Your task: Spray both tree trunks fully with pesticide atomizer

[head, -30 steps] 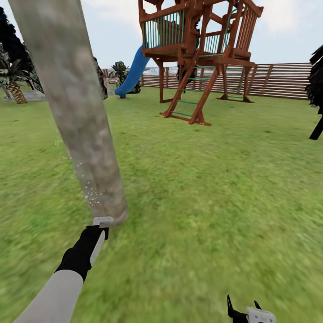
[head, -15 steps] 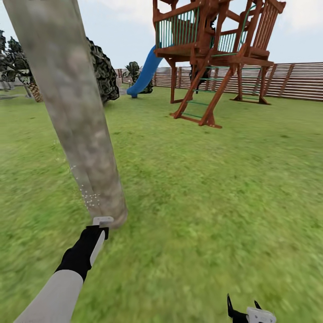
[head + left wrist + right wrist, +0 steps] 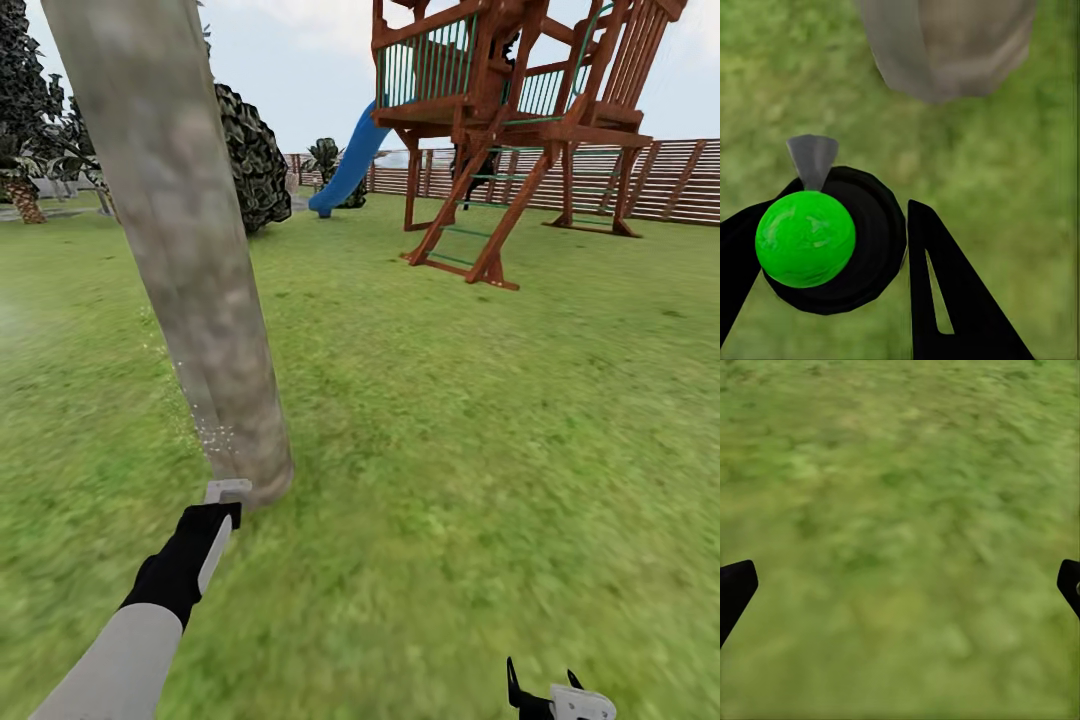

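My left gripper (image 3: 220, 508) is shut on the pesticide atomizer (image 3: 805, 238), which has a bright green round body, a black collar and a grey nozzle (image 3: 813, 159). One black finger (image 3: 945, 300) presses against its side. The nozzle points at the foot of a tree trunk (image 3: 185, 250), a thick leaning column of pale grey-beige bark just ahead of the gripper; the same trunk base (image 3: 945, 45) also shows in the left wrist view. A thin cloud of whitish pesticide specks (image 3: 205, 432) hangs on the trunk's lower left side. My right gripper (image 3: 545, 692) is open and empty, low over the grass floor (image 3: 900, 510).
A brown wooden playset (image 3: 520, 120) with a blue slide (image 3: 345, 170) stands far ahead on the right. The slatted fence (image 3: 660, 180) runs behind it. A dark bush (image 3: 250, 160) sits behind the trunk and a small palm (image 3: 20, 195) at the far left. Open lawn (image 3: 480, 430) spreads to the right.
The whole picture has shifted right, so the camera has turned left. More of the bush and left-hand plants shows. Both arms keep their place, and specks still hang at the trunk.
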Controlling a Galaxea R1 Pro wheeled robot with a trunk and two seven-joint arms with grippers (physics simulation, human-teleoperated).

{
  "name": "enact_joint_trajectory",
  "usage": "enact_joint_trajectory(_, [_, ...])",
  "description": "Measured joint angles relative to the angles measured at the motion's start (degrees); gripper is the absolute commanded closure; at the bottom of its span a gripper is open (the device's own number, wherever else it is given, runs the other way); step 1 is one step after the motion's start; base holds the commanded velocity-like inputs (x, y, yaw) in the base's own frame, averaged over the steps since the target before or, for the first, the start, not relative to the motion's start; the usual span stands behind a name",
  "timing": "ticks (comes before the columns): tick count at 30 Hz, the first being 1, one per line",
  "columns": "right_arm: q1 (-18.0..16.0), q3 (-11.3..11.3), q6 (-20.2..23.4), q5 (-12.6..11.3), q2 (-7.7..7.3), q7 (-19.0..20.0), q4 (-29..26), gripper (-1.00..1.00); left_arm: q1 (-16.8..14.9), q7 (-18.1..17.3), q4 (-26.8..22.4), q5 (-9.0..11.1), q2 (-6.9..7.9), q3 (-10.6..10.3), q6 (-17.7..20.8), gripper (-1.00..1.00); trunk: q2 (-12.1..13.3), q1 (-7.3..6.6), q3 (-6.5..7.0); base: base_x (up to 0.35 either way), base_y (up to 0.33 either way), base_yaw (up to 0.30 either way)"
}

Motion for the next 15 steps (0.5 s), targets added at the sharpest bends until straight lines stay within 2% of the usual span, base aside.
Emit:
enact_joint_trajectory(4, [0.0, 0.0, 0.0, 0.0, -0.02, 0.0, 0.0, -1.00, -0.3, 0.0, -0.5, 0.2, -0.51, 0.0, -0.2, 1.00, 0.0, 0.00, 0.00, 0.000, 0.000, 0.000])
enact_joint_trajectory(7, [0.0, 0.0, 0.0, 0.0, -0.04, 0.0, 0.0, -1.00, -2.7, 0.0, -1.1, 0.0, -0.99, 0.0, -0.2, 1.00, 0.0, 0.00, 0.01, 0.000, 0.000, 0.000])
enact_joint_trajectory(9, [0.0, 0.0, 0.0, 0.0, -0.07, 0.0, 0.0, -1.00, -4.9, -0.3, -1.3, -0.1, -0.48, 0.0, 0.1, 1.00, 0.0, 0.00, 0.01, 0.000, 0.000, 0.000])
enact_joint_trajectory(11, [0.0, 0.0, 0.0, 0.0, -0.08, 0.0, 0.0, -1.00, -5.7, -1.0, -1.3, 0.0, 0.54, 0.1, 0.2, 1.00, 0.0, 0.00, 0.00, 0.000, 0.000, 0.000])
enact_joint_trajectory(12, [0.0, 0.0, 0.0, 0.0, -0.09, 0.0, 0.0, -1.00, -5.9, -2.6, -1.4, 0.2, 0.97, 0.0, 0.2, 1.00, 0.0, 0.00, 0.00, 0.000, 0.000, 0.000])
enact_joint_trajectory(13, [0.0, 0.0, 0.0, 0.0, -0.09, 0.0, 0.0, -1.00, -6.1, -7.6, -1.5, 0.5, 1.14, -0.1, 0.3, 1.00, 0.0, 0.00, 0.00, 0.000, 0.000, 0.000])
enact_joint_trajectory(15, [0.0, 0.0, 0.0, 0.0, -0.09, 0.0, 0.0, -1.00, -6.5, -9.9, -1.5, -0.1, 0.76, -0.1, 0.7, 1.00, 0.0, 0.00, 0.00, 0.000, 0.000, 0.000])
